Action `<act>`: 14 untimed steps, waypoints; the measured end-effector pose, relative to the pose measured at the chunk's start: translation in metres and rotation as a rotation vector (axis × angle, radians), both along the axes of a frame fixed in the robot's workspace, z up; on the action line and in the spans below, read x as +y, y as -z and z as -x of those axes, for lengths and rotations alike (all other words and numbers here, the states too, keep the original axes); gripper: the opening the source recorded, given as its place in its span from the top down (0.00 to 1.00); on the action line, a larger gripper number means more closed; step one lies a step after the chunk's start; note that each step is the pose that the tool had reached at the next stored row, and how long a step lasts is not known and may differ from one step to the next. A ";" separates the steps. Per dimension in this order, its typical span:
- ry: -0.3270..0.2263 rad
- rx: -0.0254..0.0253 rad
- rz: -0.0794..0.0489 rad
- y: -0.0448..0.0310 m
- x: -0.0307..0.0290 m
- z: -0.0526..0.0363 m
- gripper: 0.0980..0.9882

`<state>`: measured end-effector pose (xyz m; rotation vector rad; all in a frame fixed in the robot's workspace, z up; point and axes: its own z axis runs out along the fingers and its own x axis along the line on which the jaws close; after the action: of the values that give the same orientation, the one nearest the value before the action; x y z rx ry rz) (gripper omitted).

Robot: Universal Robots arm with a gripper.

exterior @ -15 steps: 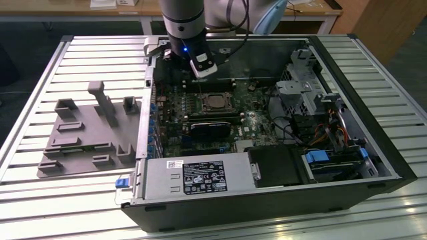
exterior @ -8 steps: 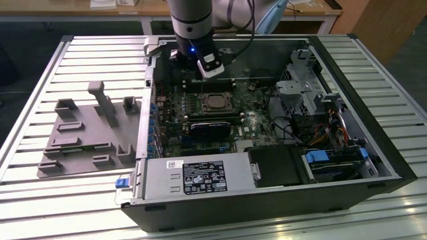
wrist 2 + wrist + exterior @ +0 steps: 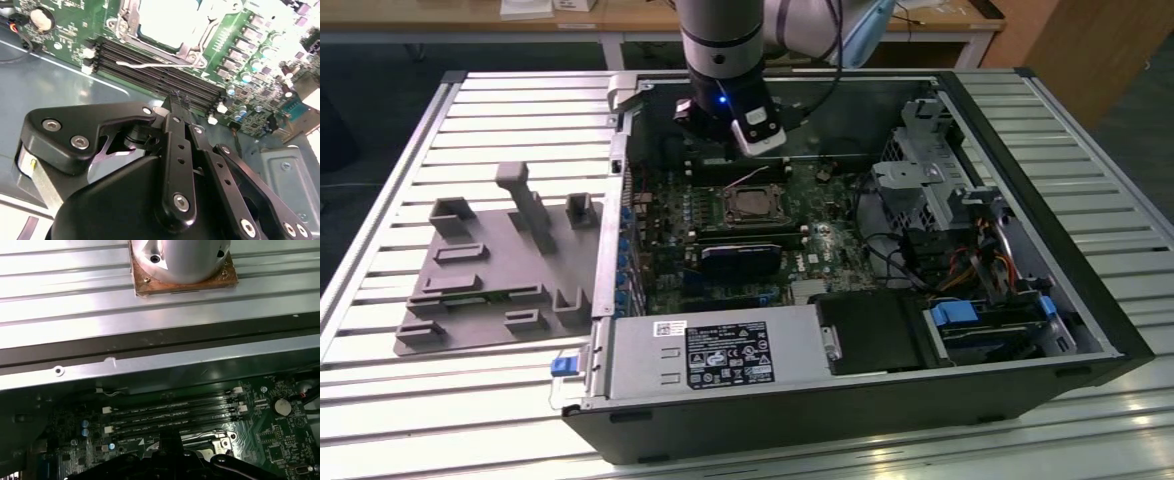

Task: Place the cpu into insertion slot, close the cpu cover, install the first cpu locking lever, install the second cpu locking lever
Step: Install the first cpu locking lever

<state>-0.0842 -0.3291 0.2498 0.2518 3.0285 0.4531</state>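
The insertion slot [image 3: 750, 205] sits in the middle of the green board inside the open case. In the second wrist view the cpu [image 3: 167, 17] lies in it, pale and flat. The cpu cover [image 3: 192, 47] frames the cpu's top. A thin silvery locking lever [image 3: 145, 64] runs along the socket's edge beside the memory slots [image 3: 155, 75]. My gripper [image 3: 179, 96] hovers over those memory slots, just off the socket, fingertips together with nothing between them. In the exterior view the gripper [image 3: 728, 152] hangs at the far side of the socket. The gripper's dark body [image 3: 170, 455] also appears in the first wrist view.
A grey fixture plate [image 3: 494, 270] with upright posts lies on the slatted table on the exterior view's left. The power supply [image 3: 707, 355] lines the case's near side. A drive cage and cables [image 3: 961, 220] fill the right. A black block [image 3: 740, 258] stands near the socket.
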 end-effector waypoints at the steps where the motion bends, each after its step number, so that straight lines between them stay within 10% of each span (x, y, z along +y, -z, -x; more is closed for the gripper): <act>1: 0.000 0.0001 0.000 0.0000 0.0000 -0.0011 1.00; 7: 0.000 -0.0016 0.004 0.0006 0.0000 -0.0029 1.00; 14: 0.000 -0.0346 0.018 0.0053 0.0000 -0.0017 1.00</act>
<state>-0.0825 -0.3291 0.2445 0.2404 2.9974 0.4254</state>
